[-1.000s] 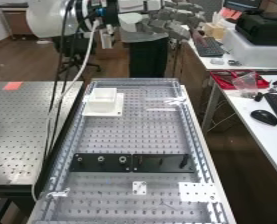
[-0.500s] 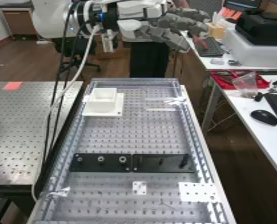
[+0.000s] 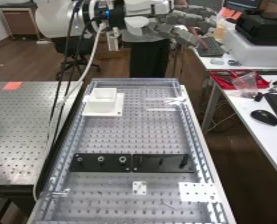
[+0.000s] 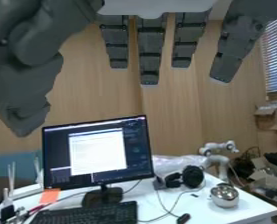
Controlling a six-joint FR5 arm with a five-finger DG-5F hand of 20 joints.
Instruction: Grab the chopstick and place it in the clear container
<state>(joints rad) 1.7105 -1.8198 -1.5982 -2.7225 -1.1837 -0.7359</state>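
My spread, empty fingers [image 4: 150, 50] hang beyond and above what may be the chopstick [image 3: 161, 109], lying crosswise.

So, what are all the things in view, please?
Bench: one, grey, centre.
Box: one, white, bench's far left.
Thin strip: at least one, pale, beside box.
Plates: two black, two white, bench.
Mouse: one, black, right table.
Tray: one, red, right table.
Keyboards: at least two, black, tables.
Monitor: one, black, white desk.
Headphones: one pair, black, white desk.
Pot: one, silver, white desk.
Robot's arm: one, white, upper left.
Hand: one, dark grey, top of high view.
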